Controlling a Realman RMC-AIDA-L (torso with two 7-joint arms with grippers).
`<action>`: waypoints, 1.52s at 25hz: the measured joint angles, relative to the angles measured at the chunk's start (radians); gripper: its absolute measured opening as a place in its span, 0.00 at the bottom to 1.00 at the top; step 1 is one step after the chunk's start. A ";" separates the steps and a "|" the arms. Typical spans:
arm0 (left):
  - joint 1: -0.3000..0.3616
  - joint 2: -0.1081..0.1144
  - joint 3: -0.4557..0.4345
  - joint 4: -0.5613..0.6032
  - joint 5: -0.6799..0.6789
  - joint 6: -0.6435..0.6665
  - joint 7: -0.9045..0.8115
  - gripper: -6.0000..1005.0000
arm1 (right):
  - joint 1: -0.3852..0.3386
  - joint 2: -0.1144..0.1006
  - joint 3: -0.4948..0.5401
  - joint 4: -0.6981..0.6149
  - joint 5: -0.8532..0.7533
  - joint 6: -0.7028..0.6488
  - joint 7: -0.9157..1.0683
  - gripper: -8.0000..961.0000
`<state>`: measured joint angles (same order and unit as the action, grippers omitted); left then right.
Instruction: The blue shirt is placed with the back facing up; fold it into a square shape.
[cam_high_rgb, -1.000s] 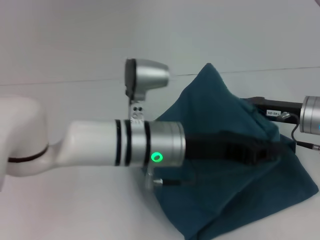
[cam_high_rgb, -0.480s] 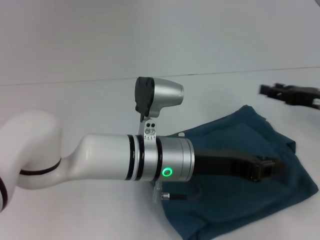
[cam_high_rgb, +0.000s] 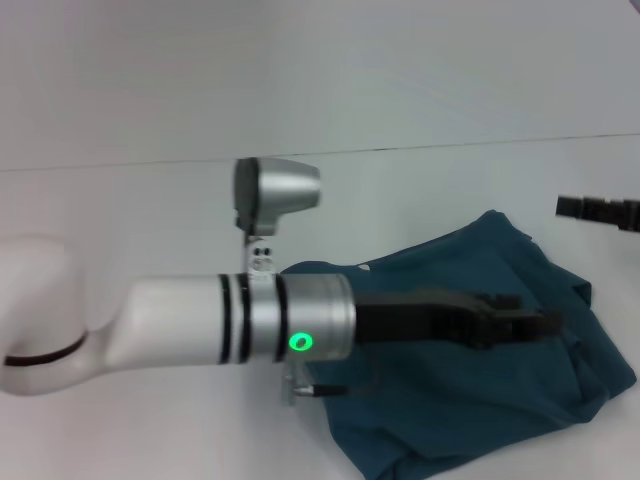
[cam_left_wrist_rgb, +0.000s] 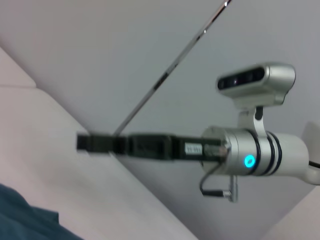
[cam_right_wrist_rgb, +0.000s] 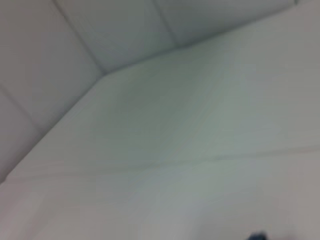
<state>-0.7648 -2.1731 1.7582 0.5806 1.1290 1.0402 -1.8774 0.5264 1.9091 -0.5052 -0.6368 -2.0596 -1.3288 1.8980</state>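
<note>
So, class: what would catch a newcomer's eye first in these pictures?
The left arm, white and silver with a green light, stretches across the head view, its left gripper over the blue shirt. That shirt lies rumpled on the white table, while the right gripper hangs at the right edge.

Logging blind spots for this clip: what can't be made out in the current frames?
- Head view: left claw lies over the large dark teal-blue cotton shirt; whether it grips cloth is hidden, and the shirt's lower edge is cut off.
- Head view: right claw is cut by the edge.
- Left wrist view: right claw's tip is blurred.
- Right wrist view: only blurred pale surfaces.
</note>
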 joint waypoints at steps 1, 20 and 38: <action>0.017 0.006 -0.050 -0.002 0.022 0.034 0.024 0.40 | 0.000 -0.008 0.000 -0.002 -0.020 -0.031 0.024 0.66; 0.183 0.058 -0.558 0.138 0.553 0.487 0.130 0.91 | 0.002 -0.032 0.001 -0.012 -0.284 -0.246 0.341 0.62; 0.221 0.057 -0.652 0.201 0.704 0.535 0.180 0.91 | 0.048 -0.014 0.006 0.112 -0.322 -0.169 0.359 0.58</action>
<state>-0.5435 -2.1157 1.1059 0.7818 1.8330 1.5749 -1.6977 0.5743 1.8954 -0.4995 -0.5248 -2.3817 -1.4976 2.2570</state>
